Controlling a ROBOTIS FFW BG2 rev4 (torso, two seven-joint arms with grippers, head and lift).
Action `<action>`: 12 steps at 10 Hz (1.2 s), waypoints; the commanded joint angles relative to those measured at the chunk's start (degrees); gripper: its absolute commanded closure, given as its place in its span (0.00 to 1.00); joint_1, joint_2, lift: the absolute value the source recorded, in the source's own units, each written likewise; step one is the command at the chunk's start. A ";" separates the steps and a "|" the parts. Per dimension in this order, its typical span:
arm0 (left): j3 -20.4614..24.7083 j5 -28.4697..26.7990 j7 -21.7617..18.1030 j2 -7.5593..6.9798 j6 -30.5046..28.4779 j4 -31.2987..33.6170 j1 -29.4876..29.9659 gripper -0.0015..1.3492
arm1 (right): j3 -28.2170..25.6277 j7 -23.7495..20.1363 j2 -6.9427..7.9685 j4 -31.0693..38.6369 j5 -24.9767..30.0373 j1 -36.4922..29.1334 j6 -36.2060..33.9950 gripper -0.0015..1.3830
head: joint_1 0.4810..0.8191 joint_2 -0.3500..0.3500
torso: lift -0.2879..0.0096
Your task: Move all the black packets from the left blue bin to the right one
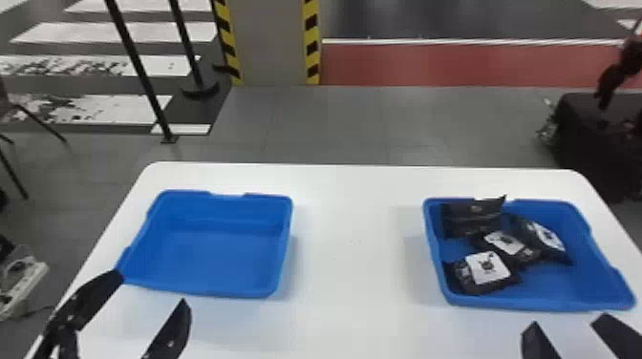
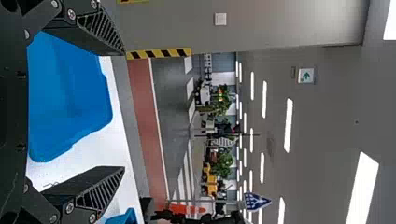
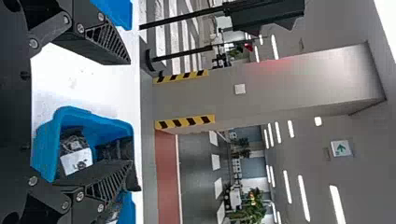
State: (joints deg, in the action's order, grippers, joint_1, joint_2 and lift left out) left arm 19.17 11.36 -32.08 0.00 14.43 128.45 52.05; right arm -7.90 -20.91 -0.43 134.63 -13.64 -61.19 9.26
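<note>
In the head view my left gripper (image 1: 152,291) stands open at the near side of the left blue bin (image 1: 215,260), which holds nothing. My right gripper (image 1: 568,322) is open too, just in front of the right blue bin (image 1: 540,304). Several black packets lie in that bin: one with a white label (image 1: 487,268) near its front left, others behind, and a dark one (image 1: 470,219) leaning at the back left rim. The left wrist view has my left gripper (image 2: 123,111) with fingers apart; in the right wrist view my right gripper (image 3: 130,112) holds nothing.
Both bins rest on a white table (image 1: 353,267), with a wide gap of tabletop between them. Beyond the table's far edge are a striped pillar (image 1: 270,43), black posts (image 1: 141,62) and a dark case (image 1: 592,133) on the floor.
</note>
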 commanded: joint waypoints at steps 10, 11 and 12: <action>0.87 -0.72 0.53 0.15 -1.92 -0.13 0.26 0.13 | 0.60 0.08 0.17 -2.93 -0.16 0.58 -1.38 0.21 | 0.63 0.68 | 0.60; 0.78 -0.55 0.53 0.15 -2.20 -0.13 0.26 0.13 | 0.60 0.17 0.17 -3.07 -0.60 0.72 -1.38 0.21 | 0.63 0.68 | 0.60; 0.78 -0.46 0.53 0.15 -2.20 -0.13 0.40 0.13 | 0.60 0.26 0.17 -3.07 -0.51 0.72 -1.38 0.21 | 0.63 0.68 | 0.60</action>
State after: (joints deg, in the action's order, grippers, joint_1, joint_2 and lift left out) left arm 19.96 10.81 -31.57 0.00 12.26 128.30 52.38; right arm -7.29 -20.65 -0.26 131.56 -14.17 -60.46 7.88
